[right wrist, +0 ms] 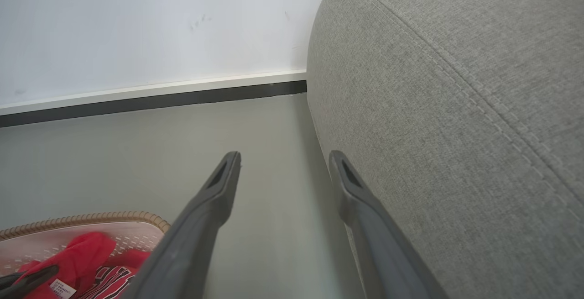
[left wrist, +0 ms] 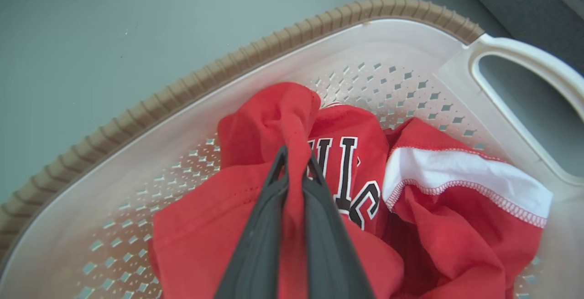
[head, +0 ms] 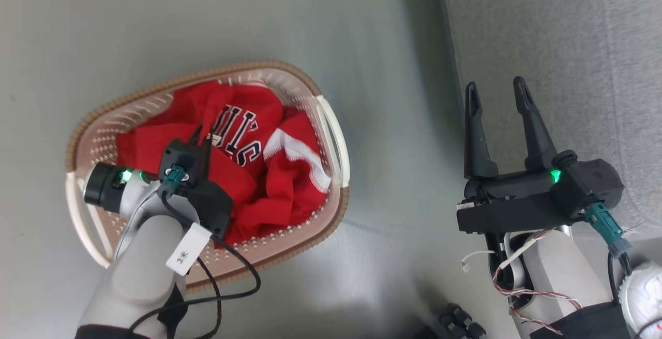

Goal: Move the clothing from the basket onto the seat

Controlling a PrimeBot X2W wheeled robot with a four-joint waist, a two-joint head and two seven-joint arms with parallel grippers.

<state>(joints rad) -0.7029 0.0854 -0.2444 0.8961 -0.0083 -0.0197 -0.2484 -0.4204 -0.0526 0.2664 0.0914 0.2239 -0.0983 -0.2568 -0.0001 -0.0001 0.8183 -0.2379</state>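
Left claw [left wrist: 296,155] is clamping red fabric clothing [left wrist: 456,230] in cream perforated basket [left wrist: 228,64]; right claw [head: 495,86] apart. Next, likely: lifting onto grey upholstered seat [head: 569,28].

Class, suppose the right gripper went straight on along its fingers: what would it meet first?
Probably the floor, then the wall; the right gripper would pass close beside the seat, though depth is unclear.

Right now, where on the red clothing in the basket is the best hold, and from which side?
Probably the raised ridge of the clothing beside the lettering, taken from above: it bunches up clear of the basket walls, so a narrow pinch can catch it. The left tool is shut on that fold.
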